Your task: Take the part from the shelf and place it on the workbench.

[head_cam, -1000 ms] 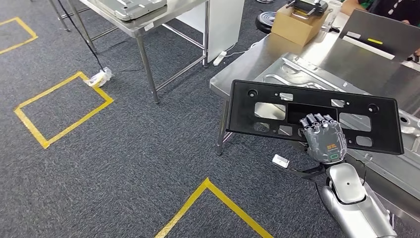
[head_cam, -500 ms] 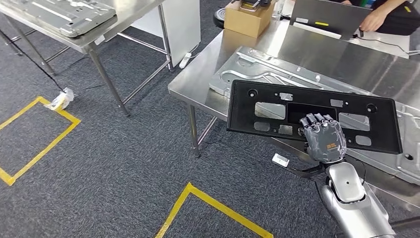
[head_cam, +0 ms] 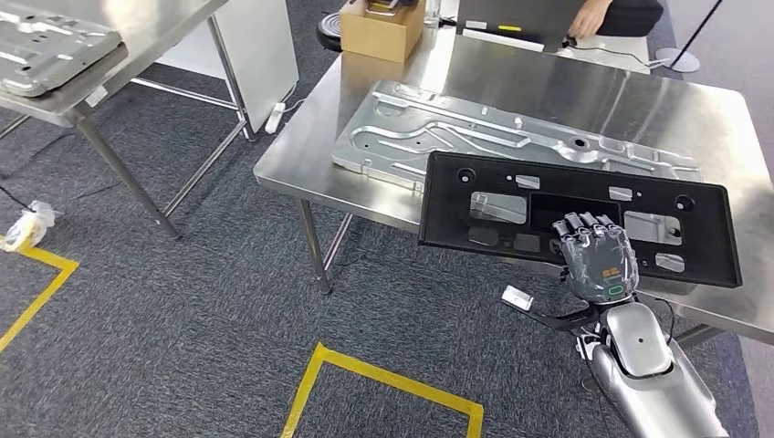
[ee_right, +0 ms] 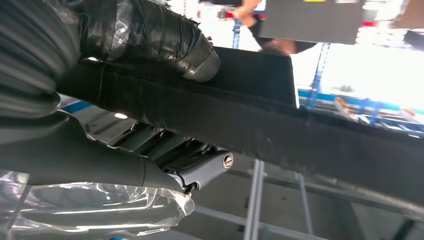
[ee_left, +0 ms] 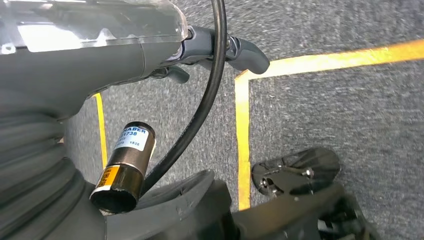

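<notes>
The robot's right hand (head_cam: 598, 262) grips a flat black plastic part (head_cam: 575, 214) by its near long edge — fingers curled over the top face through one of its cut-outs, the thumb underneath in the right wrist view. The part, a wide rectangular panel pierced with several openings and small round holes, is carried roughly level in the air, hanging over the near edge of the steel tabletop (head_cam: 639, 100) and not resting on it. The silver right forearm (head_cam: 653, 383) rises from the lower edge of the head view to meet it.

On the tabletop, just beyond the black part, lies a large pressed-metal panel (head_cam: 438, 137) with raised ribs and channels. At the far end stand a cardboard box (head_cam: 379, 32) and a grey laptop-like lid (head_cam: 520, 16), beside which a person's hand (head_cam: 589, 16) reaches in. A second steel table (head_cam: 109, 64) to the left carries another metal pressing (head_cam: 46, 46).

Yellow tape (head_cam: 383, 379) marks boxes on the dark grey carpet, and a crumpled scrap (head_cam: 27, 226) lies near one line.

The left hand (ee_left: 220, 47) hangs over the taped carpet in the left wrist view — its fingers are spread open.
</notes>
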